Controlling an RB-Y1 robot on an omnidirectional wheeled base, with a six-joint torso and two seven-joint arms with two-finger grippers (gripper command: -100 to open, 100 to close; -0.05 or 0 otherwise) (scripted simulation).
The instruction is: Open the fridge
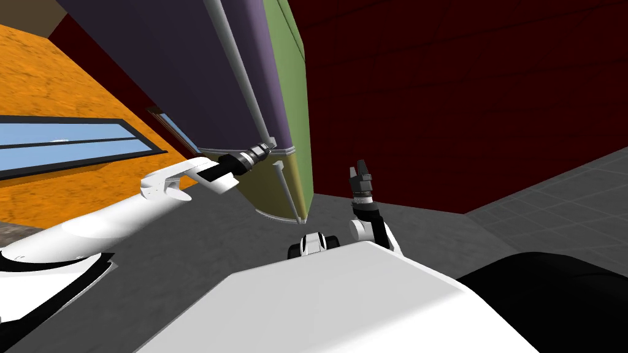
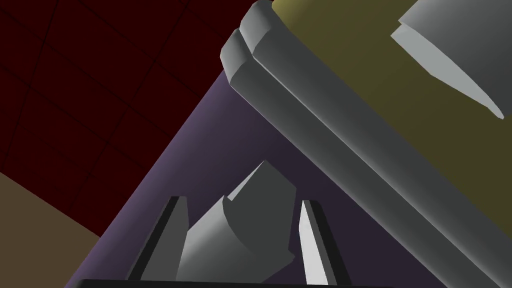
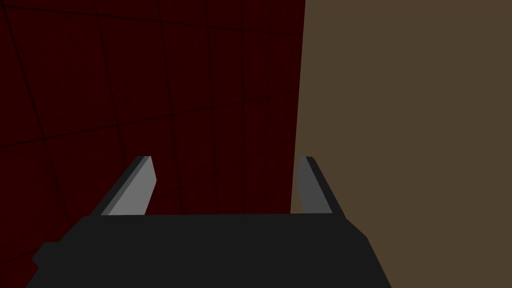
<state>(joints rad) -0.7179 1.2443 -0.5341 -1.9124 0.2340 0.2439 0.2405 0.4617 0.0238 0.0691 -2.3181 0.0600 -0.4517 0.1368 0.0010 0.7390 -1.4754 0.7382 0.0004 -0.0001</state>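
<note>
Closed on the lower end of a long grey handle [image 2: 235,235]: the two thin fingers [image 2: 312,245] of the left gripper [image 2: 240,202], one pressing each side of the bar. Just past the fingertips, a grey strip [image 2: 350,150] dividing the purple upper door [image 1: 184,61] from a yellow-olive lower door [image 1: 270,193]. On that lower door, just beyond the strip, a second, shorter handle [image 1: 288,193], untouched.

Close ahead at 11 to 12 o'clock, the fridge [image 1: 294,92], tall, with an olive side wall. Gripped handle running up the purple door toward 12 o'clock, along the door's 3 o'clock edge.

At 1 o'clock, well apart from the fridge, the right gripper [image 1: 362,168], raised, its fingers [image 3: 140,185] spread wide around nothing.

Probably stiff and heavy to move: a rigid hinged door, likely resisting at the seal before swinging freely. Smooth bar, so likely slippery under thin blades. Best held square across the bar, not aslant as now, on the edge that seems farthest from the hinge; hinge side itself impossible to tell. Probably calls for an arcing pull toward 6 o'clock.
</note>
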